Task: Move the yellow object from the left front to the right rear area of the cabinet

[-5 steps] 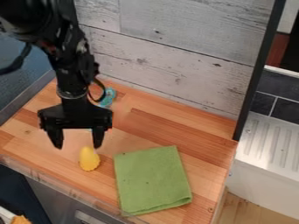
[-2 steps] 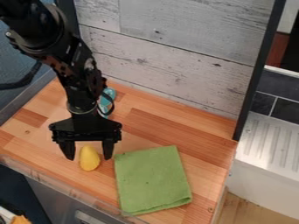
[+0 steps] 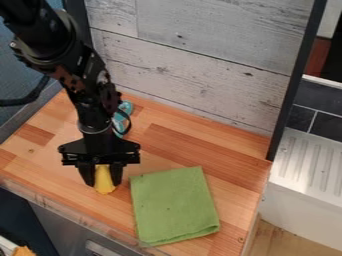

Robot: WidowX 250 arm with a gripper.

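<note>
Front edge: a clear strip [image 3: 47, 202] runs along the near side of the wooden top [image 3: 234, 150], with a metal handle [image 3: 100, 248] below it.
Green cloth: the folded green cloth [image 3: 174, 207] lies flat just to the right of my grasp, and it has not shifted.
Yellow tapered object: the yellow tapered object [image 3: 103, 189] is at the left front of the wood, its lower end showing below my fingertips.
Fingers: clenched on the yellow object, one against each side. A moment ago they stood apart with it loose between them; since then they have drawn in.
What that means: the approach looks finished and the grasp made, but the carrying is all to come. I should lift well before going sideways, or the object could drag or catch the cloth. My hold seems to be on its upper part, so it may swing or slip.
Teal object: the teal object [image 3: 121, 117] sits behind my gripper [image 3: 103, 184], near the back.
Plank wall: the whitewashed plank wall [image 3: 194, 65] bounds the rear. My goal is the right rear, near the black post [image 3: 290, 90], so I should set down short of both.
</note>
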